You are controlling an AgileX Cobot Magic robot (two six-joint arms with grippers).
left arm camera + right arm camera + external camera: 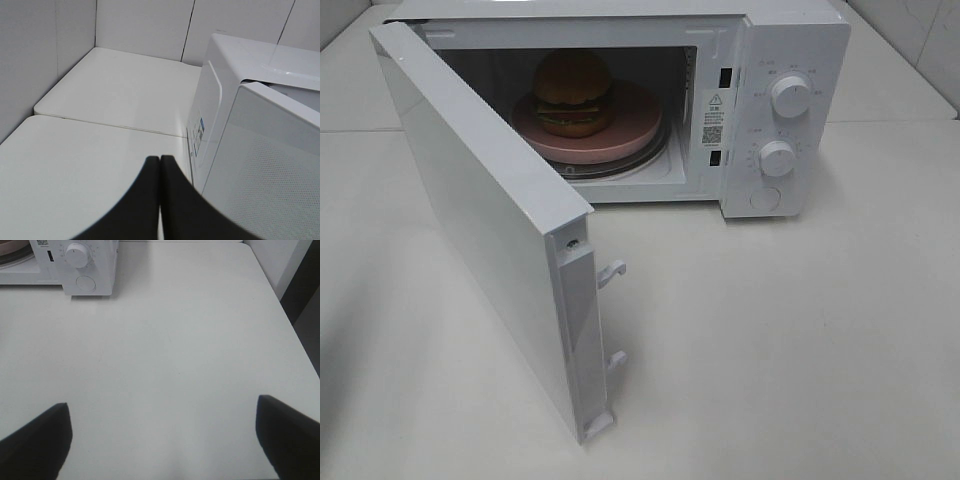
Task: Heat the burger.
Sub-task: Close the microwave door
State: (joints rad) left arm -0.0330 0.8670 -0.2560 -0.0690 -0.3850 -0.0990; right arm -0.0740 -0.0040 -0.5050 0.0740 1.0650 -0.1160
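Observation:
The burger (573, 92), with a brown domed bun, green lettuce edge and dark patty, sits on a round pink plate (630, 135) inside the white microwave (790, 40). The microwave door (480, 220) stands wide open toward the front left. Neither gripper shows in the exterior high view. In the left wrist view my left gripper (160, 165) is shut and empty, to the left of the microwave's side wall (210, 110). In the right wrist view my right gripper (162, 435) is open and empty above bare table, well away from the microwave's knobs (76, 255).
The microwave has two round knobs (790, 95) and a round button (764, 198) on its right panel. Two latch hooks (611, 272) stick out of the door's free edge. White walls (45, 55) stand behind and to the left of the white table (800, 350).

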